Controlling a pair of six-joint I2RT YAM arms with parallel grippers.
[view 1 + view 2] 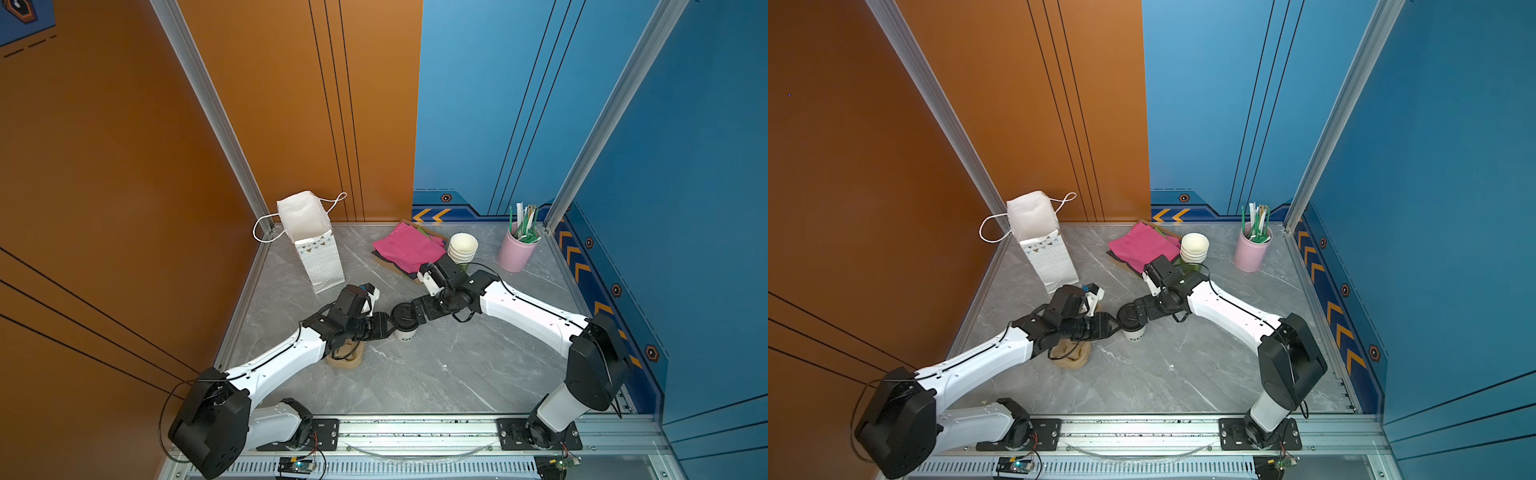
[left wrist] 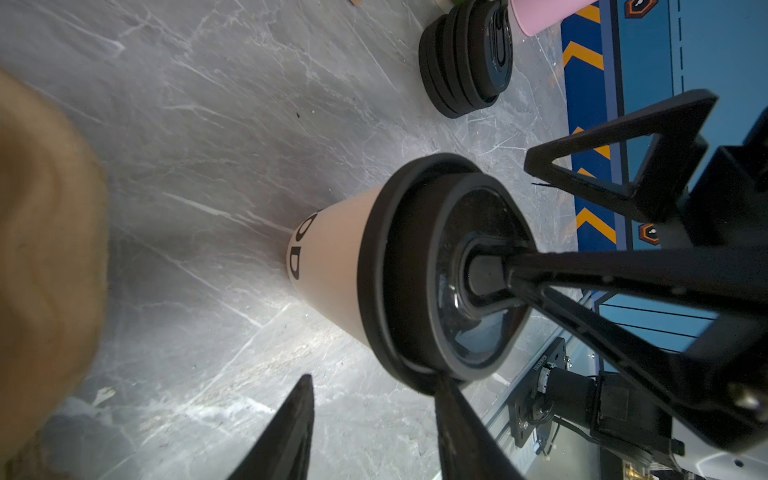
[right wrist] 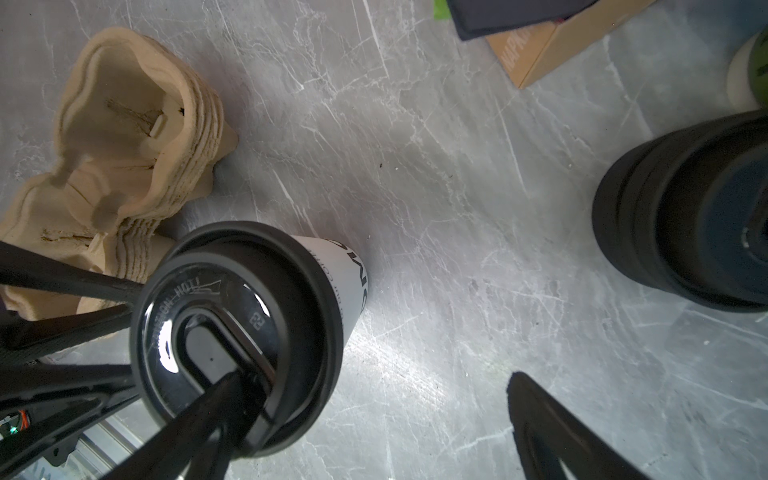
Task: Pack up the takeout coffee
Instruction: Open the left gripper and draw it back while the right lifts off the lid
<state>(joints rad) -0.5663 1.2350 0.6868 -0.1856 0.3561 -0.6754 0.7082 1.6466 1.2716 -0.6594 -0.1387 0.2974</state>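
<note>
now left claw (image 2: 374, 378) part shut, right claw (image 3: 374, 376) released; carrier stack (image 3: 124, 137), lid stack (image 2: 465, 58) nr coffee (image 2: 332, 266).

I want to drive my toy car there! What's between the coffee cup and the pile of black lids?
Nothing: only bare grey table lies between the cup and the lids, as the right wrist view shows.

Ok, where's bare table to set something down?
Widest: front of the table, between coffee and rail. Narrower: between bag and napkins. Crowded: back right, napkins through cups to straw cup; also around the coffee.
</note>
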